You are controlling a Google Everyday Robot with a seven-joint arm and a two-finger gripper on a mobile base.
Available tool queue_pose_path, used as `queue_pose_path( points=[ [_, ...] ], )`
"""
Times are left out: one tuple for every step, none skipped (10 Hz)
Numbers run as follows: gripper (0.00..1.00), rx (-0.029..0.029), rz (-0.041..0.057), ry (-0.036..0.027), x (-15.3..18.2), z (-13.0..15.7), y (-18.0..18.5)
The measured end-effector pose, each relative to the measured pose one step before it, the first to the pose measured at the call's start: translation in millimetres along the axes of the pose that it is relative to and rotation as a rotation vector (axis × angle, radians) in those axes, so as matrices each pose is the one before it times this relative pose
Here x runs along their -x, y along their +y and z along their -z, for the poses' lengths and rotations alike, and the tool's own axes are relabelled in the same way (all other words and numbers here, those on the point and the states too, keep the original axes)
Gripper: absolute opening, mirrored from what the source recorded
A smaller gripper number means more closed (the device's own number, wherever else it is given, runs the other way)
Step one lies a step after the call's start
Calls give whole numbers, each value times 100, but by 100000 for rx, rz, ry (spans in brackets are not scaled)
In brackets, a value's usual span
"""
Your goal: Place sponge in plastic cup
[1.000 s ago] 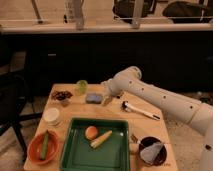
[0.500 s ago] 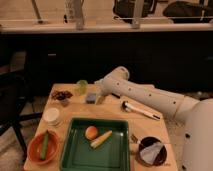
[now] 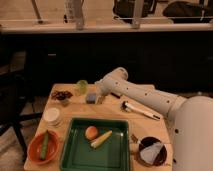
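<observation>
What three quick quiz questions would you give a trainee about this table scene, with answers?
1. True or false: the sponge already sits inside the plastic cup.
2. Which of these lies in the green tray? A: a round orange fruit. B: the white container. C: the sponge.
3. Fill in: the gripper is over the far part of the table, right next to the ____.

Key: 1 false, it is outside the cup, beside it. 2 A. 3 sponge.
</observation>
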Motion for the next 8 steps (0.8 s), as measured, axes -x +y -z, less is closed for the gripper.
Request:
queue_pose_path(
  points=[
    [80, 426, -1754, -612, -480, -614, -32],
    [80, 583, -2214, -832, -610, -715, -62],
    [80, 592, -1141, -635, -209, -537, -113],
    [80, 1143, -1381, -1154, -71, -931, -295],
    [80, 843, -815, -888, -3, -583, -237],
    [80, 836, -758, -878, -20, -500, -229],
    [80, 1324, -875, -1013, -114, -694, -223],
    [80, 1866, -804, -1106, -1, -832, -164]
  ],
)
